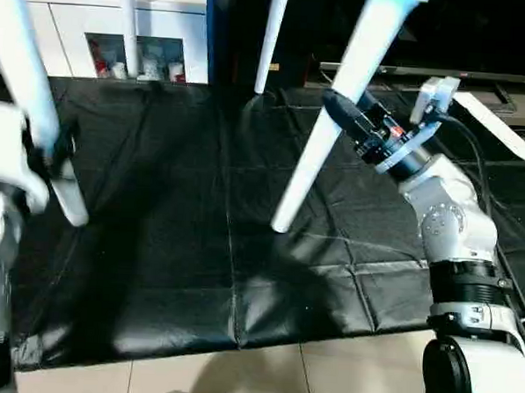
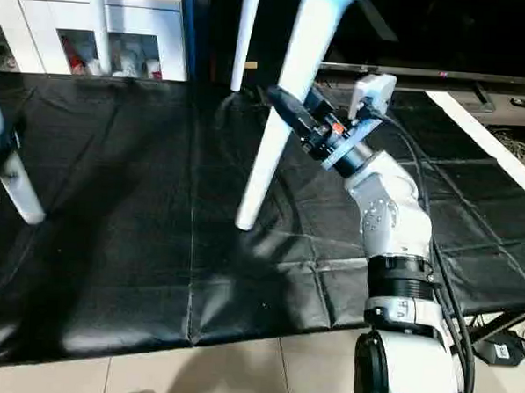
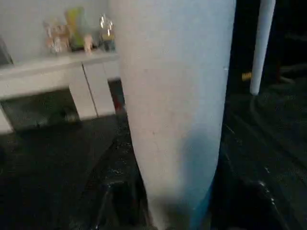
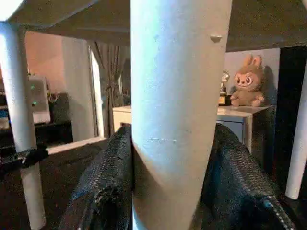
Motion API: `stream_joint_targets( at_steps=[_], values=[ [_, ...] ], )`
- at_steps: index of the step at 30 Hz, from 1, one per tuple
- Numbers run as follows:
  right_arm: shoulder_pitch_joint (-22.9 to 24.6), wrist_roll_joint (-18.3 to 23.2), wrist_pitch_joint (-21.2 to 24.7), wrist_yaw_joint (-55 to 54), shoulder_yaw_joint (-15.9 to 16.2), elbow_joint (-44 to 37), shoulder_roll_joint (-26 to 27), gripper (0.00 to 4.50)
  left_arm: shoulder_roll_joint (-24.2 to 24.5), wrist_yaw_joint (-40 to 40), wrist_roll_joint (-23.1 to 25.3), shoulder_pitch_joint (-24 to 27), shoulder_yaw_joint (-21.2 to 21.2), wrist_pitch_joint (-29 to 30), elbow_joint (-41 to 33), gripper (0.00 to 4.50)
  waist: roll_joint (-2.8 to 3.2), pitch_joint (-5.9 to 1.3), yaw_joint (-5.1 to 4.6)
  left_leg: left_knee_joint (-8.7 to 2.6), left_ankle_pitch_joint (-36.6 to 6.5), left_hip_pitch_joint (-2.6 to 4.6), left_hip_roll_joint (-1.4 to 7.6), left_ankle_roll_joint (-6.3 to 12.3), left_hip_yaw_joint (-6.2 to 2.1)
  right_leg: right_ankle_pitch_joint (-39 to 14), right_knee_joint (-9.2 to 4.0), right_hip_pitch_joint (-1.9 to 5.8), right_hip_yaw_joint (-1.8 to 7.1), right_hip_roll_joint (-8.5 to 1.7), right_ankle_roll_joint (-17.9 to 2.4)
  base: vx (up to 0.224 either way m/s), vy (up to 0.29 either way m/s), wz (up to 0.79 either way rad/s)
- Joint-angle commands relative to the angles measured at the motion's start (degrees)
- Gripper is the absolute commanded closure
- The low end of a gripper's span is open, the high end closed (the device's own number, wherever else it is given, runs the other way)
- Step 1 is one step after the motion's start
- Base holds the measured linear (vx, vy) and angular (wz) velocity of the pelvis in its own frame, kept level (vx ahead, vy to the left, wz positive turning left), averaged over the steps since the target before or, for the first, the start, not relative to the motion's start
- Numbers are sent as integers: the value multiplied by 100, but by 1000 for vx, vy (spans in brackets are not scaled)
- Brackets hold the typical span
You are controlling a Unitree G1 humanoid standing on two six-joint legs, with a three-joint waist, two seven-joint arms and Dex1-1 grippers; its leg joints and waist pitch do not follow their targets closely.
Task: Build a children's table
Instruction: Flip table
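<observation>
Table stood legs-down over black mat, tilted, two near legs off mat. Right gripper clamped on near right leg, at 2 o'clock, apparently to lift and steady. Left gripper gripped near left leg at 9 o'clock, likely clamped, fingers blurred. Far legs touched mat at 12 o'clock. Tabletop underside overhead.

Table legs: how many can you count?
4. One leg is in the right claw, one in the left claw. Two stand farther back: one in the middle, one by the cabinet.
</observation>
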Motion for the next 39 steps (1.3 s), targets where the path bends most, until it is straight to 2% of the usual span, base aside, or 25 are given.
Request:
stream_joint_targets(
  at_steps=[1, 2, 3, 4, 8, 9, 10, 12, 13, 14, 15, 18, 19, 20, 22, 24, 25, 27, 28, 29, 30, 31, 33, 37, 39],
  values=[
    [64, -71, 388, 114, 670, -468, 81, 275, -5, -336, 133, 290, -874, 100, -487, 286, 102, -334, -59, -453, -1642, 104, 25, -55, 58, -1658, -488, 246, 249, -345, -799, 0, 0, 0],
    [81, -98, 415, 98, 695, -482, 73, 275, -3, -341, 138, 319, -878, 114, -495, 286, 124, -310, -55, -470, -1744, 106, 31, -77, 48, -1794, -496, 234, 247, -338, -749, 0, 0, 0],
    [159, -194, 506, 44, 791, -538, 55, 275, 6, -359, 160, 415, -890, 182, -523, 286, 106, -303, -62, -471, -1827, 123, 28, -89, 54, -1892, -516, 217, 248, -328, -717, 0, 0, 0],
    [247, -271, 538, 0, 874, -575, 73, 275, 35, -369, 184, 464, -896, 279, -553, 286, 122, -296, -65, -487, -2013, 142, 20, -119, 41, -2123, -541, 213, 245, -338, -652, 0, 0, 0],
    [329, -363, 584, -134, 956, -638, 109, 275, 114, -474, 94, 522, -918, 413, -595, 286, 114, -252, -95, -517, -2507, 203, 2, -175, 4, -2813, -637, 182, 220, -349, -435, 0, 0, 0],
    [342, -377, 643, -214, 966, -658, 129, 275, 148, -501, 93, 529, -933, 436, -588, 286, 112, -236, -120, -526, -2758, 250, -10, -196, -21, -3147, -697, 163, 197, -350, -300, 0, 0, 0],
    [350, -382, 725, -300, 968, -687, 161, 275, 176, -501, 81, 519, -920, 459, -565, 286, 101, -235, -134, -529, -2812, 267, -16, -194, -26, -3231, -721, 162, 187, -352, -269, 0, 0, 0],
    [362, -370, 872, -415, 964, -740, 215, 275, 213, -483, 43, 471, -859, 500, -511, 286, 99, -259, -154, -547, -2751, 278, -19, -187, -40, -3153, -726, 179, 191, -346, -253, 0, 0, 0],
    [372, -368, 930, -451, 964, -772, 234, 241, 228, -473, 16, 456, -834, 525, -499, 286, 103, -256, -172, -557, -2693, 255, -15, -193, -47, -3029, -711, 184, 199, -339, -284, 0, 0, 0],
    [385, -370, 982, -509, 956, -802, 255, 207, 234, -462, -28, 446, -796, 546, -497, 230, 106, -254, -183, -559, -2721, 255, -14, -192, -45, -3013, -711, 179, 198, -334, -293, 0, 0, 0],
    [385, -370, 982, -509, 956, -802, 255, 207, 234, -462, -28, 446, -796, 546, -497, 230, 106, -255, -200, -558, -2753, 258, -15, -202, -51, -3001, -709, 175, 197, -337, -308, 0, 0, 0],
    [482, -488, 1028, -640, 1009, -893, 264, 185, 304, -428, -173, 510, -606, 680, -642, 211, 93, -290, -227, -562, -2599, 208, -12, -200, -57, -2804, -662, 215, 213, -348, -340, 0, 0, 0],
    [535, -569, 900, -591, 1059, -900, 244, 185, 354, -446, -200, 570, -567, 750, -731, 211, 92, -308, -206, -561, -2402, 189, 11, -209, -45, -2511, -632, 217, 229, -354, -426, 0, 0, 0],
    [613, -644, 764, -532, 1110, -906, 220, 171, 398, -476, -276, 655, -499, 857, -868, 191, 94, -311, -203, -559, -2279, 176, 18, -207, -31, -2267, -598, 223, 239, -347, -517, 0, 0, 0],
    [736, -600, 766, -477, 1127, -1000, 203, 149, 454, -501, -394, 850, -347, 1002, -1125, 169, 102, -309, -192, -560, -2168, 176, 22, -190, -12, -1979, -567, 224, 248, -327, -628, 0, 0, 0],
    [804, -567, 783, -485, 1120, -1084, 212, 138, 487, -523, -436, 997, -241, 1034, -1256, 160, 92, -335, -197, -556, -1875, 127, 25, -178, -6, -1551, -507, 287, 254, -330, -728, 0, 0, 0],
    [921, -519, 821, -496, 1115, -1221, 226, 126, 519, -532, -453, 1207, -91, 1043, -1409, 145, 87, -345, -192, -539, -1615, 138, 24, -137, 24, -1132, -481, 275, 260, -307, -788, 0, 0, 0],
    [1200, -479, 840, -509, 1135, -1502, 240, 107, 480, -664, -604, 1580, 215, 876, -1596, 126, 46, -354, -185, -533, -1427, 112, 15, -105, 36, -928, -463, 316, 262, -311, -823, 28, -1, 0],
    [1330, -445, 838, -514, 1135, -1624, 255, 102, 443, -743, -692, 1737, 346, 779, -1672, 125, 41, -346, -185, -534, -1198, 88, 16, -63, 48, -688, -452, 338, 270, -317, -816, 56, -1, 0],
    [1494, -401, 820, -607, 1092, -1757, 315, 94, 422, -889, -789, 1987, 468, 698, -1788, 122, 43, -355, -182, -524, -1097, 106, 17, -43, 60, -574, -440, 327, 272, -305, -818, 64, -2, 0],
    [1610, -378, 799, -673, 1071, -1850, 354, 94, 395, -970, -854, 2141, 534, 666, -1868, 122, 44, -348, -180, -524, -1071, 106, 21, -40, 60, -531, -430, 323, 275, -309, -835, 56, -1, 0],
    [1858, -364, 718, -749, 1064, -2036, 409, 82, 287, -1076, -996, 2401, 665, 611, -2008, 115, 16, -347, -175, -531, -999, 92, 20, -33, 62, -513, -422, 348, 273, -317, -829, 56, -1, 0],
    [2107, -369, 590, -787, 1077, -2216, 459, 69, 132, -1111, -1143, 2568, 791, 539, -2102, 100, 28, -334, -179, -536, -1064, 119, 32, -28, 77, -546, -441, 328, 278, -304, -819, 0, 0, 0],
    [2469, -336, 483, -954, 1079, -2499, 548, 40, -166, -1043, -1363, 2744, 949, 459, -2268, 71, 33, -290, -173, -580, -1490, 136, 37, -57, 68, -1187, -512, 317, 291, -318, -660, 0, 0, 0],
    [2692, -642, 248, -1040, 1232, -2484, 468, 16, -348, -924, -1338, 2796, 955, 302, -2236, 44, 39, -267, -170, -591, -1653, 144, 46, -83, 65, -1458, -548, 300, 298, -330, -574, 0, 0, 0]
  ],
)
